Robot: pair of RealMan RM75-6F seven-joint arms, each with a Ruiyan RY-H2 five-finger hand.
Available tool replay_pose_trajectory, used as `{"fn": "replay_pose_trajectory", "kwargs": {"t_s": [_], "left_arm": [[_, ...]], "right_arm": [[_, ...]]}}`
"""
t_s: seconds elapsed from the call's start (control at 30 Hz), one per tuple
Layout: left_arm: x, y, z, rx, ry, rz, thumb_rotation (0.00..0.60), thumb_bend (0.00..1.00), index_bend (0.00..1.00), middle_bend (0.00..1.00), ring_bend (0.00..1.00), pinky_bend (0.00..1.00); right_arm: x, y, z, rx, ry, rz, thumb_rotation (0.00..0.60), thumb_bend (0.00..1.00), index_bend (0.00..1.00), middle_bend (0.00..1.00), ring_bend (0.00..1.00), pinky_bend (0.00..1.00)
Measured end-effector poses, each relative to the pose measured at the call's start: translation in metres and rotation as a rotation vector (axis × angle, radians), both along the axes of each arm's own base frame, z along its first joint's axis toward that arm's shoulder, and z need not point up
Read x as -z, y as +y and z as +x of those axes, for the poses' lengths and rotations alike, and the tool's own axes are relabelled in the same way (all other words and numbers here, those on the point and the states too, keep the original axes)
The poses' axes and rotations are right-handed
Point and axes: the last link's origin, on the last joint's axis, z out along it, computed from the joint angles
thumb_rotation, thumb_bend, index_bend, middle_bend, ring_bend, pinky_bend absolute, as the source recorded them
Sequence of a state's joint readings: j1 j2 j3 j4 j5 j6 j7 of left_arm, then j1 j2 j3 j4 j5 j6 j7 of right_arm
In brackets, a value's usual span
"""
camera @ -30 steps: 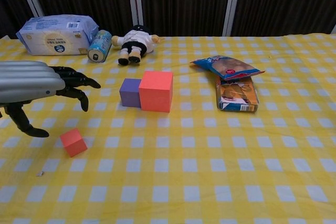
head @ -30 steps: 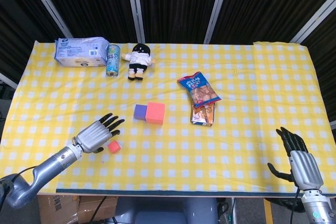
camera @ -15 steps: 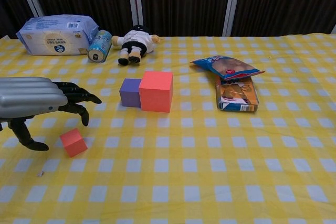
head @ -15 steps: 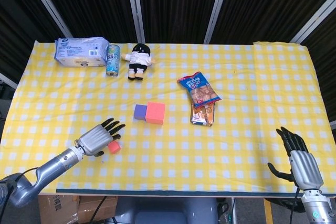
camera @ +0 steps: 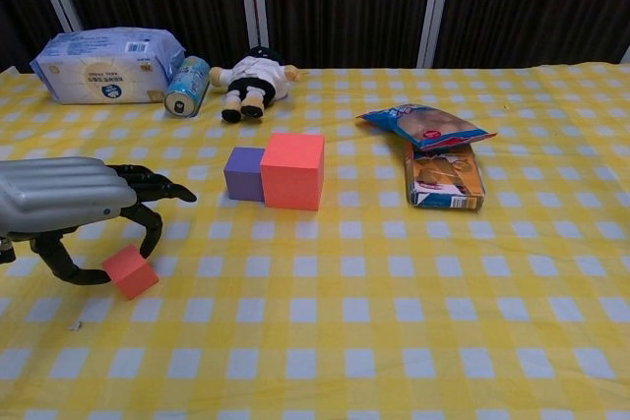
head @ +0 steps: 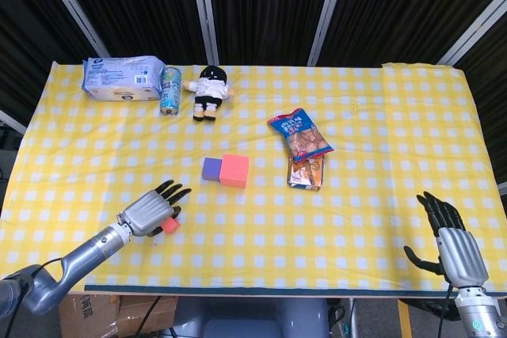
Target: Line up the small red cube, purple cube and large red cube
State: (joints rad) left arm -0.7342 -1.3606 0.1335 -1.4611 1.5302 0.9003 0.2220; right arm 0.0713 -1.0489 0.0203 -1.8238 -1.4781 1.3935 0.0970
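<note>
The small red cube [head: 170, 225] [camera: 130, 272] lies on the yellow checked cloth near the front left, slightly tilted. My left hand [head: 150, 210] [camera: 69, 202] arches over it, with the thumb behind its left side and curled fingers [camera: 148, 223] above its right. The cube rests on the table and no firm grip shows. The purple cube [head: 211, 169] [camera: 244, 173] and the large red cube [head: 234, 170] [camera: 292, 171] stand touching side by side mid-table. My right hand [head: 451, 243] hangs at the front right edge, fingers spread and empty; the chest view does not show it.
A tissue pack [head: 123, 77], a can [head: 170, 90] and a doll [head: 209, 91] line the back left. A snack bag [head: 300, 134] and a box [head: 306, 172] lie right of the cubes.
My left hand has come down and toward the front edge, closing in over the small red cube, which has shifted slightly. The right hand and the other cubes have not moved.
</note>
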Motion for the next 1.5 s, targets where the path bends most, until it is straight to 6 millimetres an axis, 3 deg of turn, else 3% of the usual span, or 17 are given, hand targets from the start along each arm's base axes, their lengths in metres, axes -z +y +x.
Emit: {"fn": "replay_pose_trajectory", "kwargs": {"t_s": [0.37, 0.6, 0.77, 1.13, 1.5], "left_arm": [[-0.030, 0.010, 0.012, -0.090, -0.078, 0.093, 0.600, 0.35, 0.43, 0.00, 0.00, 0.00], [-0.049, 0.028, 0.013, -0.270, -0.130, 0.228, 0.600, 0.35, 0.43, 0.00, 0.00, 0.00], [-0.053, 0.044, 0.014, -0.419, -0.160, 0.319, 0.600, 0.35, 0.42, 0.00, 0.00, 0.00], [-0.023, 0.093, 0.060, -0.560, -0.171, 0.425, 0.600, 0.35, 0.42, 0.00, 0.00, 0.00], [0.015, 0.109, 0.083, -0.679, -0.164, 0.440, 0.600, 0.35, 0.42, 0.00, 0.00, 0.00]], "right_arm": [[0.000, 0.001, 0.001, -0.004, -0.001, 0.002, 0.600, 0.34, 0.00, 0.00, 0.00, 0.00], [0.001, 0.001, 0.001, -0.004, -0.008, 0.008, 0.600, 0.34, 0.00, 0.00, 0.00, 0.00], [0.002, 0.000, 0.001, 0.001, -0.012, 0.016, 0.600, 0.34, 0.00, 0.00, 0.00, 0.00], [0.002, -0.001, 0.000, 0.007, -0.020, 0.019, 0.600, 0.34, 0.00, 0.00, 0.00, 0.00], [0.001, -0.001, 0.001, 0.010, -0.033, 0.025, 0.600, 0.34, 0.00, 0.00, 0.00, 0.00]]}}
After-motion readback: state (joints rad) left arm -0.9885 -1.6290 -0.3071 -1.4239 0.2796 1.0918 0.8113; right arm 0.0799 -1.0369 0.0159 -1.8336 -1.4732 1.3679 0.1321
